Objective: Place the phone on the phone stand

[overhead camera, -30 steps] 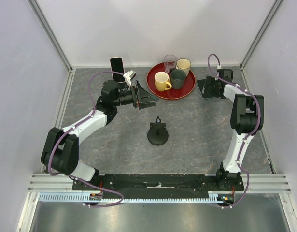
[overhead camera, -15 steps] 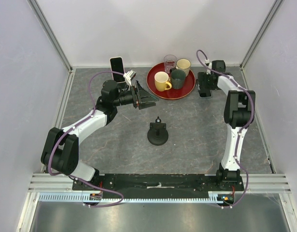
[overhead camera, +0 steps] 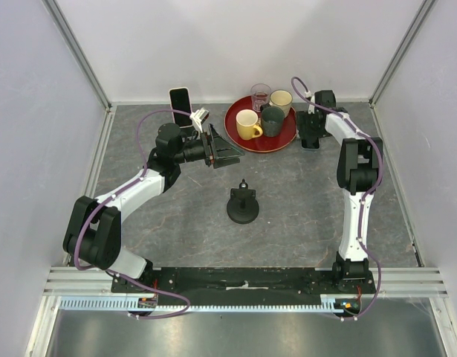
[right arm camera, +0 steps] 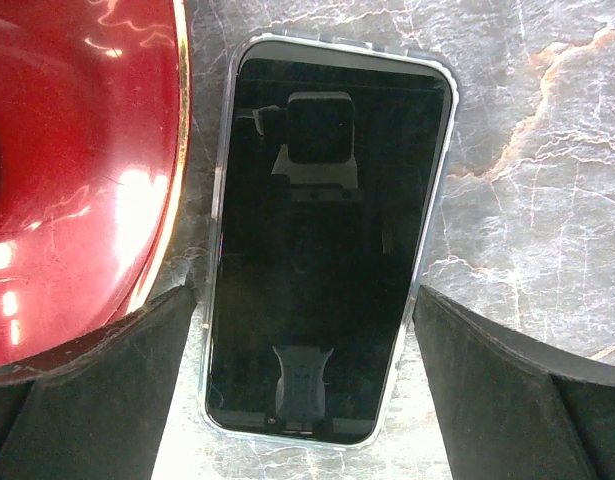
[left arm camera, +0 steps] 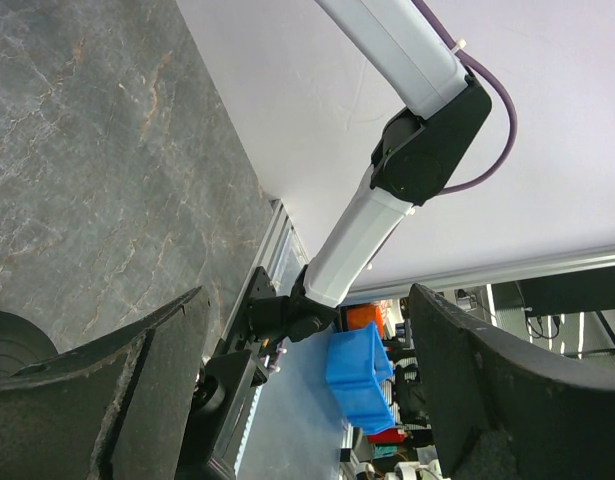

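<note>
The phone has a black screen and a clear case. It lies flat on the grey table, right next to the red tray. My right gripper is open above it, with one finger on each side of the phone's near end. In the top view the right gripper hides most of the phone. The black phone stand stands at the table's middle with nothing on it. My left gripper is open and empty, up and left of the stand. It also shows open in the left wrist view.
The red tray at the back holds a yellow mug, a dark mug, a beige cup and a glass. A second phone-like device stands upright behind the left arm. Walls close in the back and sides.
My right arm has swung left toward the tray, and its gripper now sits over the phone. The left arm and the stand have not moved.
</note>
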`<state>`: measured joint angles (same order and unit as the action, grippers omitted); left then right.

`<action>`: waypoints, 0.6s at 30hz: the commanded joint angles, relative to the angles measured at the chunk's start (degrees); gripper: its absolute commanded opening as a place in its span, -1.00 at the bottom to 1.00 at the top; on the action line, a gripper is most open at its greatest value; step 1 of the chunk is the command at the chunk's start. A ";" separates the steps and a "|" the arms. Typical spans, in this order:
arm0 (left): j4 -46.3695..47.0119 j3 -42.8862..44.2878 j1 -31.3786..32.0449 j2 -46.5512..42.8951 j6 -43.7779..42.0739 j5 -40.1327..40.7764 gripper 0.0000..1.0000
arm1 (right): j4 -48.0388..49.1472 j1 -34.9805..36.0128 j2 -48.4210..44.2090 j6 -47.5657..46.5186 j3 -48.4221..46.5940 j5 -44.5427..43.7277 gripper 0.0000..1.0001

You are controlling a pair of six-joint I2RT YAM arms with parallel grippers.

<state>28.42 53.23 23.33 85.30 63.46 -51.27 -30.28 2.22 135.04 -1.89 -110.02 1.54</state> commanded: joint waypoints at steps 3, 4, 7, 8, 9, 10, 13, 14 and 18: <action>1.90 0.20 0.13 -0.31 0.96 -1.29 0.72 | -1.97 1.65 1.19 4.35 2.26 2.34 0.96; 1.90 0.12 0.13 -0.22 0.96 -1.38 0.72 | -2.15 1.65 1.36 4.35 2.35 1.54 0.96; 1.90 0.12 0.13 -0.13 0.88 -1.29 0.72 | -4.25 1.65 2.24 5.40 1.39 -2.84 0.79; 1.90 0.20 0.13 -0.22 0.79 -1.21 0.72 | -4.69 1.74 2.33 5.49 1.38 -3.12 0.71; 1.90 0.12 0.13 -0.04 0.79 -1.21 0.72 | -4.96 1.74 1.98 5.76 1.99 -3.56 0.63; 1.90 0.12 0.13 -0.04 0.79 -1.21 0.72 | -4.87 1.74 1.63 6.37 2.70 -3.91 0.60; 1.90 0.12 0.13 0.05 0.87 -1.29 0.72 | -4.70 1.74 0.49 7.51 4.81 -4.27 0.32; 1.90 0.12 0.13 -0.04 0.87 -1.29 0.72 | -5.05 1.74 0.05 8.73 5.16 -4.27 0.23; 1.90 0.03 0.13 0.22 0.70 -1.12 0.72 | -5.23 1.56 -4.24 12.34 11.73 -4.00 -0.19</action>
<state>28.42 53.23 23.33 85.36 63.46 -51.27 -27.99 3.03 132.99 4.84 -106.00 -2.85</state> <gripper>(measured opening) 0.862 0.829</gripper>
